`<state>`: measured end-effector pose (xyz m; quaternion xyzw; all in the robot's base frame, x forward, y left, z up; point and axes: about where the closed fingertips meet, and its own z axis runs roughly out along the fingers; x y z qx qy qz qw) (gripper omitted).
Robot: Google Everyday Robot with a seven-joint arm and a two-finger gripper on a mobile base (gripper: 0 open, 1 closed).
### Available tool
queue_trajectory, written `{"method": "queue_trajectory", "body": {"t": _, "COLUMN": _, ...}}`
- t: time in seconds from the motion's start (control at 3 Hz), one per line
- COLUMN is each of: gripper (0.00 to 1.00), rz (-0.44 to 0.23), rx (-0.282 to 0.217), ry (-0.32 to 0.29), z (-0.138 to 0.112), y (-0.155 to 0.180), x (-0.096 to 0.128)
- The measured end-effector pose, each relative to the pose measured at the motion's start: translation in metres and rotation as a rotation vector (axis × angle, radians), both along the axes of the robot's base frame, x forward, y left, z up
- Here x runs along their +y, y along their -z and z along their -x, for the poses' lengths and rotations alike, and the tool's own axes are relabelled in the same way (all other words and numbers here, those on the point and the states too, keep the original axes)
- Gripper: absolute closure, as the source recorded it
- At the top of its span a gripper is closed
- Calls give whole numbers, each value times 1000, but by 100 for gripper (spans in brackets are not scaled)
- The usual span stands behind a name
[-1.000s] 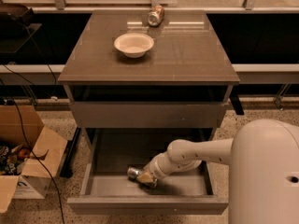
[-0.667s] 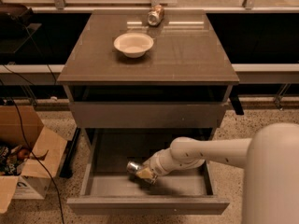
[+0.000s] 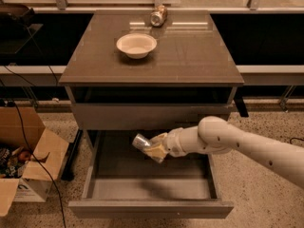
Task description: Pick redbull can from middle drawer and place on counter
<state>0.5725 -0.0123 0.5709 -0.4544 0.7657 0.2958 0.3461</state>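
Note:
The middle drawer [image 3: 152, 186] is pulled out below the cabinet, its grey floor bare. My gripper [image 3: 153, 148] is above the drawer's rear half, just below the closed drawer front, and is shut on the redbull can [image 3: 141, 142], a small silver can lying tilted in the fingers, clear of the drawer floor. The white arm reaches in from the lower right. The counter [image 3: 190, 51] is the grey-brown top of the cabinet, well above the gripper.
A white bowl [image 3: 136, 45] stands on the counter's left-centre. A can with a reddish label [image 3: 158, 15] lies at the counter's back edge. An open cardboard box [image 3: 23, 160] with cables sits on the floor at the left.
The gripper has risen from the drawer floor with the redbull can in it, up and toward the back of the drawer. The arm has stretched out to the right.

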Motion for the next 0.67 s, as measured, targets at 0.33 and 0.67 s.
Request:
{"method": "queue_trajectory", "body": {"t": 0.33, "gripper": 100, "rz": -54, "rx": -141, "ry": -83, "z": 0, "y": -105, "x": -20}}
{"method": "queue_trajectory", "body": {"t": 0.67, "gripper": 100, "rz": -41, "rx": -373, "ry": -205, "z": 8, "y": -252, "x": -47}}
